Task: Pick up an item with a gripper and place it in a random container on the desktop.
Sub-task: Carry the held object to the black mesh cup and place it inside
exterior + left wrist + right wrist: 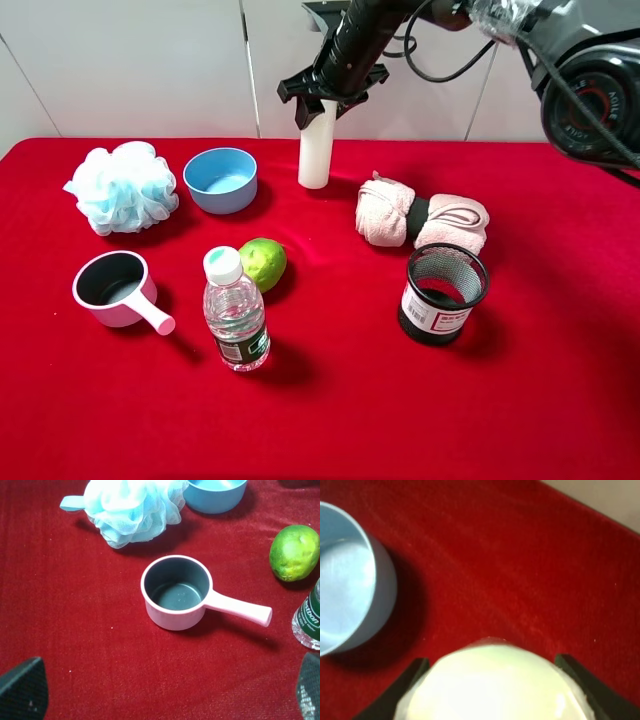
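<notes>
your right gripper (322,103) is clenched atop the upright white cylinder (315,155); the mesh cup (436,310) sits rightward, nearer the camera.

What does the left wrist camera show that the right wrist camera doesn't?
Only the left wrist view: a pink handled cup, a pale blue bath pouf, a lime and the edge of a water bottle. Only the right wrist view: the top of a white cylinder gripped by the right tool. Both: the blue bowl and the red cloth.
</notes>
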You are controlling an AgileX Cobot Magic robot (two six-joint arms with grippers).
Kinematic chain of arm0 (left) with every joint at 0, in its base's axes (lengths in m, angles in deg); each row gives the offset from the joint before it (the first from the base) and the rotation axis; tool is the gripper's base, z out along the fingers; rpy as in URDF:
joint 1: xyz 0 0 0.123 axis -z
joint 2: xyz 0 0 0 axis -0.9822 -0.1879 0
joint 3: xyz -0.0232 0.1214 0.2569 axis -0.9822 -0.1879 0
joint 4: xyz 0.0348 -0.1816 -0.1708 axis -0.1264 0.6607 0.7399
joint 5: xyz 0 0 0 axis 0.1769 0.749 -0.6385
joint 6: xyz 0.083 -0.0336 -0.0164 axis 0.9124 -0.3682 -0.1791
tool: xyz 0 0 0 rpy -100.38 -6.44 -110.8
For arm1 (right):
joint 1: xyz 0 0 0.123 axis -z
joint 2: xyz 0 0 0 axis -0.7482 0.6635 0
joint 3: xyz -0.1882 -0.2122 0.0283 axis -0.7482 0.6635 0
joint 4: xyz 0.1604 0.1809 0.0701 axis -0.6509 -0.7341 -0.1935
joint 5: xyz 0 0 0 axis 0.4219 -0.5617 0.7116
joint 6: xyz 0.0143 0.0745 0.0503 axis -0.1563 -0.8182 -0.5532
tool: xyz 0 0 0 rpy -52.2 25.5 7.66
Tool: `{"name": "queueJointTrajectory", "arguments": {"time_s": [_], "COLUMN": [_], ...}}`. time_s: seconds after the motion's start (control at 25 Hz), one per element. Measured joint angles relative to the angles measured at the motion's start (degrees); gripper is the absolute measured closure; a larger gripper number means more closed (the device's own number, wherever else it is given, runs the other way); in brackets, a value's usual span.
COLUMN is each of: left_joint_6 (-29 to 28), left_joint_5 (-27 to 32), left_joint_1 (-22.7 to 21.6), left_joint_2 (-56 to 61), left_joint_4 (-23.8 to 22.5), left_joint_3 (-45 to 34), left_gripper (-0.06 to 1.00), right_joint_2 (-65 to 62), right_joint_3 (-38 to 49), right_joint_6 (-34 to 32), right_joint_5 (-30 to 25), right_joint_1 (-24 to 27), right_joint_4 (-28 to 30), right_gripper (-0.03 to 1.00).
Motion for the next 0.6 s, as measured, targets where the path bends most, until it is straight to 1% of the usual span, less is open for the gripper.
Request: {"name": "queueJointTrajectory", "arguments": {"time_s": [0.32, 0.6], "left_joint_6": [0.0, 0.0], "left_joint_5": [0.0, 0.0], "left_joint_1": [0.0, 0.0], "left_joint_2": [0.0, 0.0], "left_joint_4": [0.0, 0.0], "left_joint_3": [0.0, 0.0], "left_gripper": [-0.05, -0.05], "right_joint_2": [-3.08, -5.7], "right_joint_3": [0.0, 0.0], "right_joint_6": [0.0, 0.0], "right_joint_5": [-3.36, -7.85], "right_joint_1": [0.0, 0.0], "right_joint_4": [0.0, 0.45], "right_gripper": [0.58, 0.58]}}
